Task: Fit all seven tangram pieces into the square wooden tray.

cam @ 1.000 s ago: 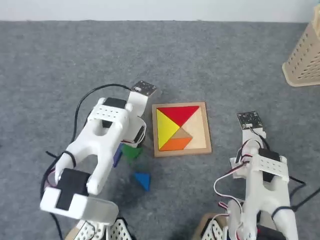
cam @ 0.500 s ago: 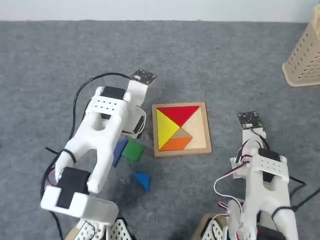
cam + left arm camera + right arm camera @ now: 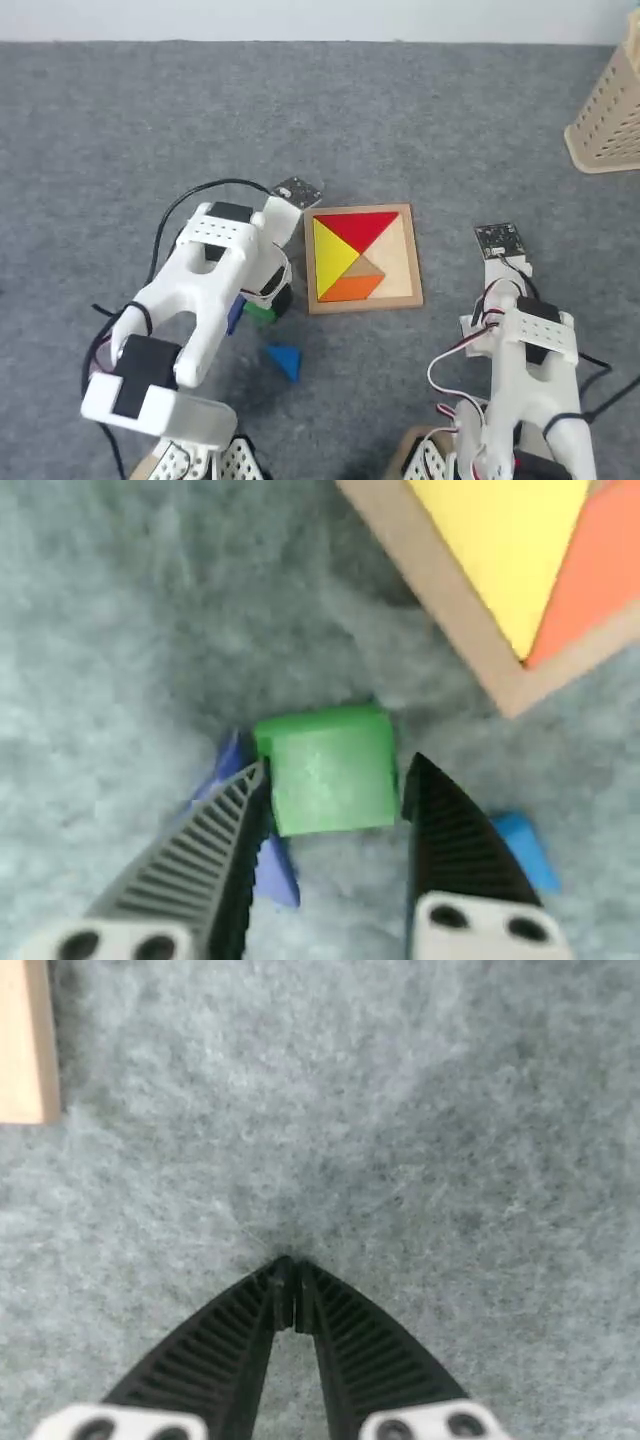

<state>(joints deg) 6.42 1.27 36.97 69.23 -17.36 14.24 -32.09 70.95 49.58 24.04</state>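
The square wooden tray [image 3: 411, 262] lies mid-table and holds a red triangle [image 3: 357, 228], a yellow triangle [image 3: 329, 256], an orange piece [image 3: 352, 289] and a small tan piece [image 3: 368, 266]. Left of the tray, my left gripper [image 3: 338, 768] is open low over the green square [image 3: 328, 770], one finger on each side. A dark blue piece [image 3: 232, 765] lies against the square, partly under one finger. A light blue triangle [image 3: 285, 360] lies nearer the table's front. My right gripper [image 3: 293, 1272] is shut and empty, resting over bare carpet to the right of the tray.
A beige perforated stand [image 3: 610, 100] sits at the far right rear. Grey carpet [image 3: 150, 120] covers the whole table. The tray's right half shows bare wood.
The left arm first swung away, uncovering the green square, then came back toward the front and down over it. The right arm has not moved.
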